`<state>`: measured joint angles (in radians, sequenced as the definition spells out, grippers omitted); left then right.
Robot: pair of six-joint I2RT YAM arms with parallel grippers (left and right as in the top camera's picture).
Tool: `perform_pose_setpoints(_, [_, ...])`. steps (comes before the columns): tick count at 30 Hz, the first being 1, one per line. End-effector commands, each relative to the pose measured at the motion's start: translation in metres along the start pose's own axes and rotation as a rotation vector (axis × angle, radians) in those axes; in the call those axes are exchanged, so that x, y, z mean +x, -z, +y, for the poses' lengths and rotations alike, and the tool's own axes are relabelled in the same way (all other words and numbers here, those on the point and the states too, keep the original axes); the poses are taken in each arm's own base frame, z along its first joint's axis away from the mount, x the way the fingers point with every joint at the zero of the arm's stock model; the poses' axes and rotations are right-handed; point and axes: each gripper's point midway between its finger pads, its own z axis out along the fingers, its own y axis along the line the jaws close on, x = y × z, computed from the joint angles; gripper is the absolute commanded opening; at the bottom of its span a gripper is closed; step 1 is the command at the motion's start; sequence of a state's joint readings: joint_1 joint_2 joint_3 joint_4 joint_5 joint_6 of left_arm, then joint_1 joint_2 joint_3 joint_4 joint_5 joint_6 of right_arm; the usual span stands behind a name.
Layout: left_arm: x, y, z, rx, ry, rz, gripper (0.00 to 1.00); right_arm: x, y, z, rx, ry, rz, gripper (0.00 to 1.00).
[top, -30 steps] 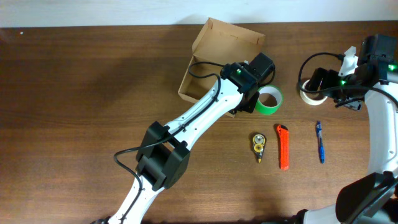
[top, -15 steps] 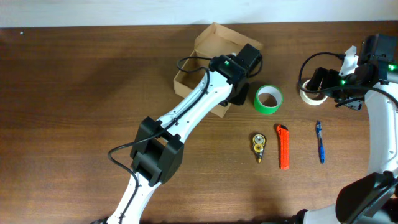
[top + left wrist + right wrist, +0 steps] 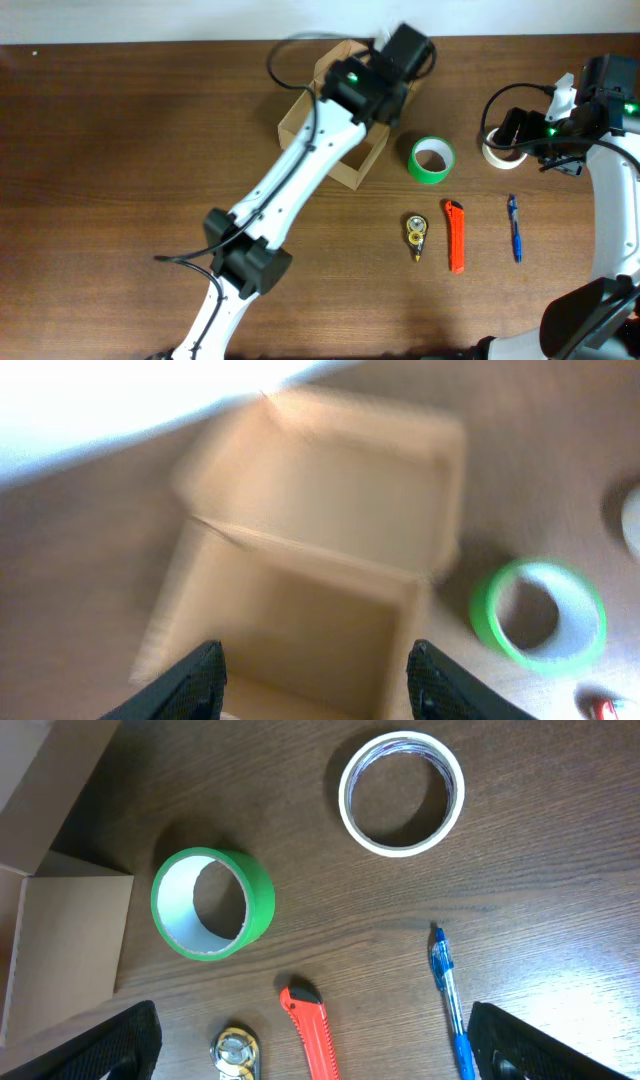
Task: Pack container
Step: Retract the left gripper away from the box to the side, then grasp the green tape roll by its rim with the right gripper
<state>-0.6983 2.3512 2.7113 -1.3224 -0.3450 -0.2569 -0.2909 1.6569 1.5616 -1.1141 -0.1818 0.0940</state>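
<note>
Your left claw [image 3: 318,682] hangs wide and empty over the box [image 3: 300,620]; lower it carelessly and you'll shove it.

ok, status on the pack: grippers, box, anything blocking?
Left gripper open, empty, over the box. Right gripper open, empty, off to the side. Box open, looks empty. Green tape beside it, nothing blocking.
</note>
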Motion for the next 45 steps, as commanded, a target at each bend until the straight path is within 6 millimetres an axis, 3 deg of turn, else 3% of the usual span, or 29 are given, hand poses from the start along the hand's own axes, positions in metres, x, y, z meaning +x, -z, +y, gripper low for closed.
perform_pose_setpoints(1, [-0.038, 0.035, 0.088, -0.211, 0.09, -0.132, 0.58, -0.005, 0.003, 0.002, 0.007, 0.008, -0.014, 0.99])
perform_pose_setpoints(5, [-0.049, 0.074, 0.187, -0.343, 0.195, -0.195, 0.58, -0.001, 0.003, -0.002, 0.036, 0.008, 0.002, 0.99])
perform_pose_setpoints(9, [-0.029, 0.086, 0.29, -0.48, 0.316, -0.159, 0.59, 0.012, 0.003, -0.006, 0.115, 0.035, 0.048, 0.94])
perform_pose_setpoints(12, [0.004, 0.08, 0.344, -0.493, 0.39, -0.056, 0.58, 0.017, 0.001, 0.006, 0.114, 0.068, 0.064, 0.88])
perform_pose_setpoints(15, [0.039, 0.071, 0.378, -0.459, 0.465, 0.047, 0.59, 0.02, -0.001, 0.019, 0.104, 0.092, 0.07, 0.85])
perform_pose_setpoints(17, [0.061, 0.065, 0.399, -0.445, 0.514, 0.108, 0.61, 0.022, -0.005, 0.027, 0.097, 0.091, 0.076, 0.74])
perform_pose_setpoints(19, [0.078, 0.062, 0.414, -0.443, 0.554, 0.152, 0.72, 0.024, -0.012, 0.033, 0.094, 0.093, 0.094, 0.61])
perform_pose_setpoints(22, [0.1, 0.055, 0.433, -0.456, 0.607, 0.211, 0.95, 0.031, -0.031, 0.041, 0.091, 0.098, 0.147, 0.59])
perform_pose_setpoints(24, [0.113, 0.049, 0.442, -0.464, 0.625, 0.25, 1.0, 0.037, -0.046, 0.046, 0.084, 0.098, 0.195, 0.59])
perform_pose_setpoints(26, [0.124, 0.044, 0.447, -0.468, 0.637, 0.288, 1.0, 0.043, -0.063, 0.05, 0.077, 0.093, 0.243, 0.64])
perform_pose_setpoints(32, [0.146, 0.03, 0.448, -0.46, 0.646, 0.374, 1.0, 0.049, -0.105, 0.053, 0.071, 0.084, 0.311, 0.64])
perform_pose_setpoints(45, [0.146, 0.026, 0.448, -0.46, 0.645, 0.375, 1.0, 0.022, -0.132, 0.062, 0.047, 0.098, 0.207, 0.65])
